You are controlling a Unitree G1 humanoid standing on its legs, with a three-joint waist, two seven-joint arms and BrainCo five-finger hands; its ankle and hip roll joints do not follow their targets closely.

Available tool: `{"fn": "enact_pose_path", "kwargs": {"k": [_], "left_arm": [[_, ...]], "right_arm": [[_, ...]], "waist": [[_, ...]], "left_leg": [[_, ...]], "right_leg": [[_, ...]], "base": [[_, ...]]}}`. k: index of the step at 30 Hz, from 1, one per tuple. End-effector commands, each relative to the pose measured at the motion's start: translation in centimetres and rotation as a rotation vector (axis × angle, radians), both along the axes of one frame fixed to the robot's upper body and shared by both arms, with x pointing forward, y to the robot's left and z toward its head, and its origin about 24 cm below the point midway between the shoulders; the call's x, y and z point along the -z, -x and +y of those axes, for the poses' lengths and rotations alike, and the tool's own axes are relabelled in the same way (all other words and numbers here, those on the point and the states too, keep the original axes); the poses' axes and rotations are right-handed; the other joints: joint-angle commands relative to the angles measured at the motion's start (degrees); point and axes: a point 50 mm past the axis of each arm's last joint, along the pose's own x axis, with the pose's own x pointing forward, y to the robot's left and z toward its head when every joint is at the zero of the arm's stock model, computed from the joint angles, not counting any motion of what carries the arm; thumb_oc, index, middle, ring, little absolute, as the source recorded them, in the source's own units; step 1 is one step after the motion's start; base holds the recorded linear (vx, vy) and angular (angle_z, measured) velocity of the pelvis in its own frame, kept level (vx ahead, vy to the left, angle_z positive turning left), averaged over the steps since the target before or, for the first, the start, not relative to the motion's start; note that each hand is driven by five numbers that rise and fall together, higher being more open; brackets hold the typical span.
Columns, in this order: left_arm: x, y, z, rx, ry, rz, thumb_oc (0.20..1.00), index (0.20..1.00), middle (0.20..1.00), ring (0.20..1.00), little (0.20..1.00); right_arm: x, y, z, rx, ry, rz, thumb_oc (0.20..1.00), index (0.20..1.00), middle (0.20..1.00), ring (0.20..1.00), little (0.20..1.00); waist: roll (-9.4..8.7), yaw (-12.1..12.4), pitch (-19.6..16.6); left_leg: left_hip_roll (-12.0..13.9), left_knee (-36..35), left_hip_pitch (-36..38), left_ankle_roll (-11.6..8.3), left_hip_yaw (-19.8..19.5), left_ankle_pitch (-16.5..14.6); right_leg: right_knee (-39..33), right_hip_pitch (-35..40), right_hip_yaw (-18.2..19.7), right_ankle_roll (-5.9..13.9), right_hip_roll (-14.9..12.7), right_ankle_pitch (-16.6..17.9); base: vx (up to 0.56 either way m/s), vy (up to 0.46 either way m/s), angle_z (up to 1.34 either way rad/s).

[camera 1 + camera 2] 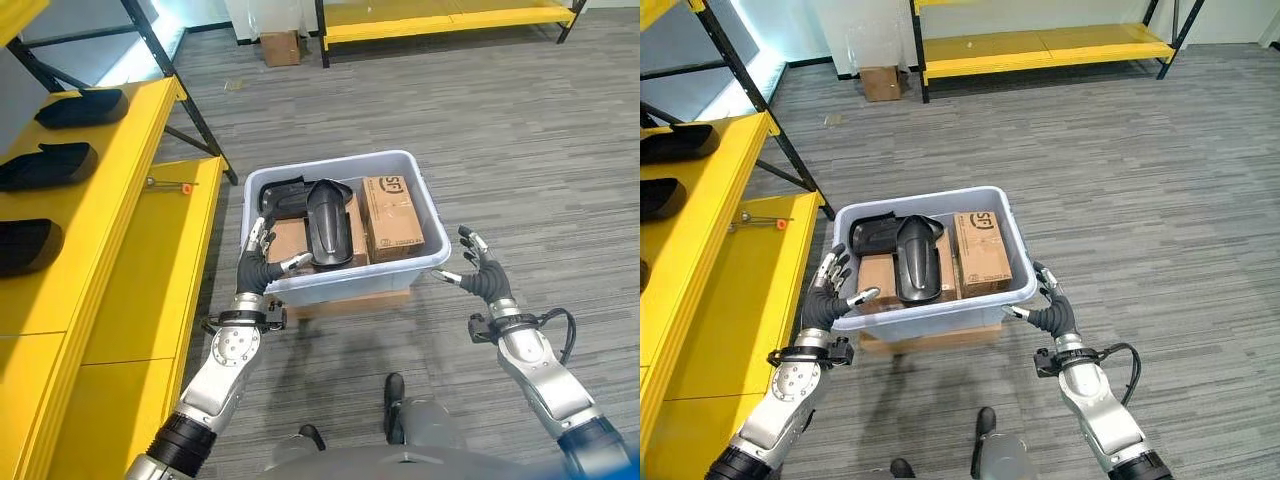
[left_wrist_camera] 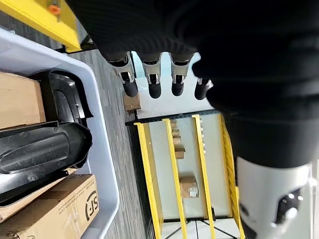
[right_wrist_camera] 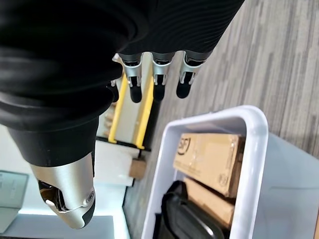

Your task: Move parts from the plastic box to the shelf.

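Observation:
A pale plastic box (image 1: 400,160) stands on the floor, holding a long black moulded part (image 1: 328,222), a second black part (image 1: 280,195) behind it and a brown carton (image 1: 392,218). My left hand (image 1: 255,262) is at the box's near left corner, open, with straight fingers (image 2: 152,79) beside the wall and the thumb by the rim (image 2: 99,129). At the near right corner my right hand (image 1: 482,272) is open, a little apart from the wall (image 3: 249,149). The yellow shelf (image 1: 110,190) runs along the left with three black parts (image 1: 45,165) on its upper level.
Flat cardboard (image 1: 350,300) lies under the box. An orange-tipped tool (image 1: 168,184) rests on the shelf's lower level. A small carton (image 1: 280,47) and another yellow shelf (image 1: 450,20) stand at the far end. Grey floor stretches to the right.

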Motion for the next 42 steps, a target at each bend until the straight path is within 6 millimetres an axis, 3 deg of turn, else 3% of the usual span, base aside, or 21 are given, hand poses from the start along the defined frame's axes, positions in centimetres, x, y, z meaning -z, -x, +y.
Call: {"fn": "enact_pose_path", "kwargs": {"k": [1,3,7,9,10,13,15,17,20,29,37,40,42], "left_arm": [[-0.9,0.1,1.4,-0.008,-0.041,-0.062,1.0,1.0,1.0,1.0,1.0],[-0.6,-0.1,1.3,0.006,-0.042,-0.035,1.0,1.0,1.0,1.0,1.0],[0.0,-0.4,0.7,0.049,-0.083,-0.008,1.0,1.0,1.0,1.0,1.0],[0.1,-0.4,0.7,0.046,-0.094,-0.008,1.0,1.0,1.0,1.0,1.0],[0.2,-0.2,1.1,0.022,-0.098,-0.005,1.0,1.0,1.0,1.0,1.0],[0.0,0.0,1.4,0.015,-0.101,-0.012,1.0,1.0,1.0,1.0,1.0],[-0.4,-0.2,1.2,0.034,-0.107,-0.019,1.0,1.0,1.0,1.0,1.0],[-0.6,-0.4,1.1,0.054,-0.111,-0.022,1.0,1.0,1.0,1.0,1.0],[-0.6,-0.4,0.9,0.064,-0.134,-0.023,1.0,1.0,1.0,1.0,1.0],[-0.3,0.0,1.1,-0.006,-0.034,-0.007,1.0,1.0,1.0,1.0,1.0],[-1.0,-0.4,0.8,0.031,-0.05,-0.038,1.0,1.0,1.0,1.0,1.0],[-1.2,-0.5,0.8,0.023,-0.05,-0.05,1.0,1.0,1.0,1.0,1.0],[-1.3,-0.8,1.1,0.01,-0.033,-0.048,1.0,1.0,1.0,1.0,1.0]], "right_arm": [[-1.5,0.1,0.6,-0.054,-0.019,-0.076,1.0,1.0,1.0,1.0,1.0],[-1.4,0.1,0.8,-0.054,0.004,-0.088,1.0,1.0,1.0,1.0,1.0],[-1.8,-0.4,0.7,-0.04,-0.07,-0.094,1.0,1.0,1.0,1.0,1.0],[-1.9,-0.6,0.9,-0.055,-0.075,-0.104,1.0,1.0,1.0,1.0,1.0],[-1.9,-0.9,1.5,-0.082,-0.097,-0.111,1.0,1.0,1.0,1.0,1.0],[-1.9,-1.1,1.9,-0.085,-0.104,-0.127,1.0,1.0,1.0,1.0,1.0],[-2.0,-1.6,2.4,-0.067,-0.11,-0.132,1.0,1.0,1.0,1.0,1.0],[-1.9,-1.9,2.5,-0.048,-0.12,-0.13,1.0,1.0,1.0,1.0,1.0],[-1.5,-2.0,2.6,-0.051,-0.124,-0.106,1.0,1.0,1.0,1.0,1.0],[-1.3,-1.8,3.7,-0.13,-0.086,-0.065,1.0,1.0,1.0,1.0,1.0],[-1.9,-1.9,3.8,-0.15,-0.086,-0.088,1.0,1.0,1.0,1.0,1.0],[-2.1,-1.9,3.8,-0.168,-0.081,-0.101,1.0,1.0,1.0,1.0,1.0],[-2.3,-1.7,3.6,-0.185,-0.069,-0.105,1.0,1.0,1.0,1.0,1.0]], "waist": [[-3.38,0.0,-1.1],[-3.54,0.1,-1.0],[-4.07,0.5,-0.9],[-4.15,0.8,-0.4],[-4.39,1.3,0.8],[-4.75,2.0,1.5],[-5.39,1.9,1.9],[-5.74,1.9,2.0],[-5.79,2.1,1.6],[-5.06,3.0,1.4],[-3.96,2.3,2.3],[-3.55,1.7,2.3],[-3.16,1.0,1.7]], "left_leg": [[2.4,1.4,-4.5,-1.98,-1.0,1.8],[1.8,0.5,-3.9,-1.01,-1.2,1.7],[-0.1,-1.3,-1.5,0.11,-0.4,0.3],[-0.7,-2.1,-0.5,0.85,-0.1,0.1],[-1.1,-2.6,1.4,1.4,1.2,-0.8],[-0.8,-2.1,2.2,1.17,2.3,-1.2],[-1.2,-1.6,3.2,1.12,1.9,-2.7],[-1.2,-1.1,3.4,0.95,1.6,-3.9],[-0.1,-0.4,3.2,0.6,2.2,-4.1],[3.3,4.1,1.4,-1.1,4.1,-3.8],[5.6,5.2,0.1,-2.1,3.5,-3.3],[5.6,6.4,0.6,-1.94,4.5,-4.7],[5.4,11.8,0.6,-2.03,5.9,-5.2]], "right_leg": [[-4.8,10.1,-0.7,6.21,-3.7,-3.1],[-3.0,9.5,-0.1,6.69,-3.6,-3.7],[5.7,8.3,-3.1,7.62,-2.3,-7.4],[11.5,5.5,-3.9,8.88,-3.2,-6.6],[14.9,1.9,-6.5,10.6,-7.0,-3.6],[11.0,2.1,-8.0,10.84,-8.5,-2.0],[4.1,0.3,-5.7,12.93,-11.4,4.7],[-1.2,0.2,-4.0,14.36,-13.4,8.1],[-3.9,1.0,-3.9,14.75,-13.4,8.9],[-5.2,4.9,-7.4,10.02,-9.1,3.7],[-1.3,3.3,-7.0,8.36,-8.9,0.4],[0.2,2.2,-7.5,7.59,-9.1,-0.6],[1.2,1.6,-8.6,6.1,-8.7,-2.2]], "base": [[0.02,0.366,0.08],[0.04,0.331,0.02],[0.04,0.233,-0.17],[0.02,0.162,-0.32],[0.03,0.088,-0.6],[0.05,-0.033,-0.58],[0.13,-0.178,-0.14],[0.18,-0.213,-0.07],[0.16,-0.202,0.11],[0.17,-0.17,-0.11],[0.13,-0.114,0.03],[0.11,-0.106,0.21],[0.13,-0.164,0.26]]}}
